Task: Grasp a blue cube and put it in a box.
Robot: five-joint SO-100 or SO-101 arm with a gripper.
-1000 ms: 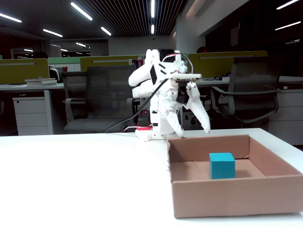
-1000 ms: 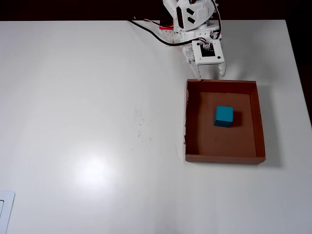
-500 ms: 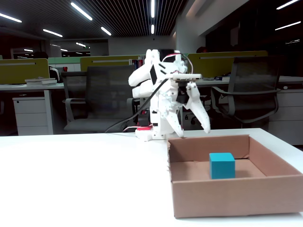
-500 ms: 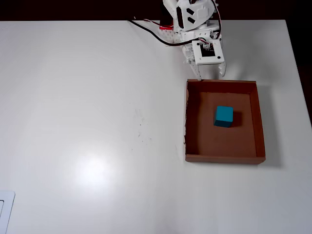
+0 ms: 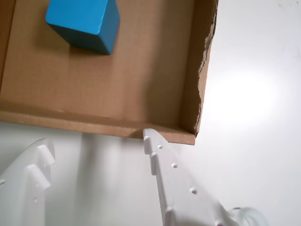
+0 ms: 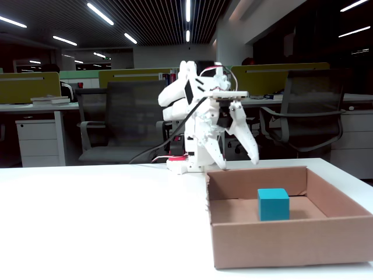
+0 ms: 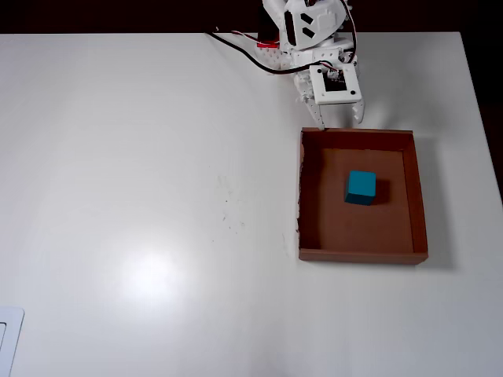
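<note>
White table (image 7: 141, 157) unchanged; blue cube (image 7: 361, 187) stays inside box (image 7: 419, 196); gripper (image 5: 96, 143) spread, empty; wrist view shows the wall's torn edge.

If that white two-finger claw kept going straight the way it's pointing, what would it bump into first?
Probably the near low wall of the shallow brown cardboard box. The open gripper points at it, one fingertip almost at the rim. The small teal-blue cube lies farther inside. Height above the wall is unclear.

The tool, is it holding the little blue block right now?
No, in the overhead view the blue cube sits alone on the floor of the box, while the tool hangs open and empty outside the box's wall.
</note>
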